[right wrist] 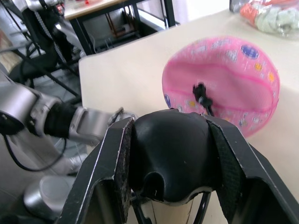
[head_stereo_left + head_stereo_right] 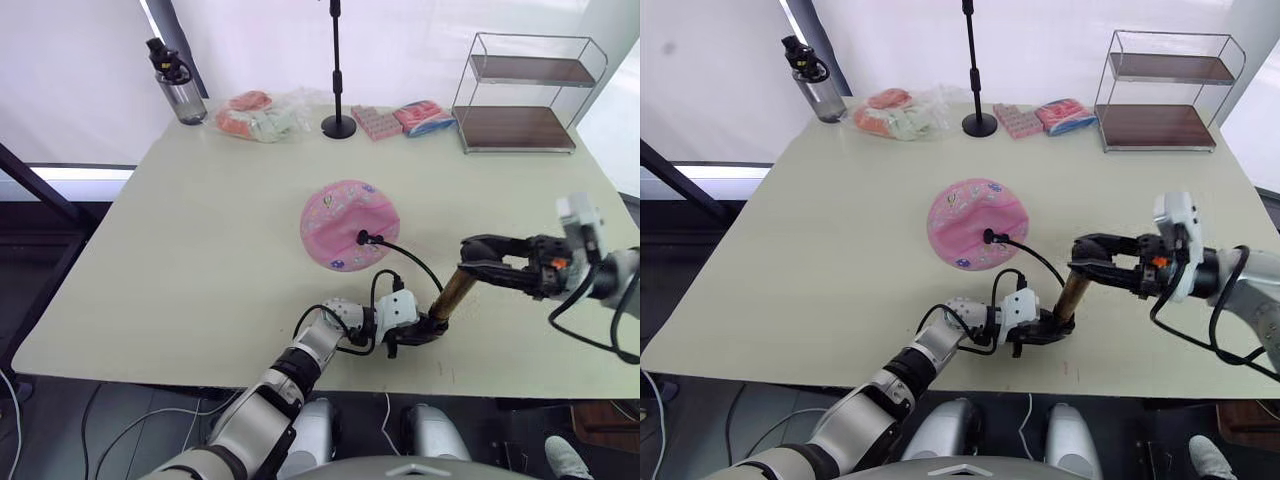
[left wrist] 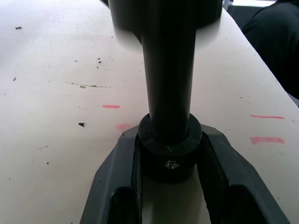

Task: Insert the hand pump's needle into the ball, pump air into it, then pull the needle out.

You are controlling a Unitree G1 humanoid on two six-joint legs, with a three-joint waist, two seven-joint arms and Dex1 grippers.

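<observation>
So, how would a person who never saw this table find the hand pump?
Start at the pink ball in the middle of the table. Follow its black hose toward the near edge. The hand pump is the tilted bronze cylinder there, held at both ends.

No readable text, label or number anywhere.

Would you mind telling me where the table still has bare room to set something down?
Bare: the table's left side below the water bottle, and the right stretch below the wire shelf. Crowded: the back edge, and the front around the ball, hand pump and both grippers.
</observation>
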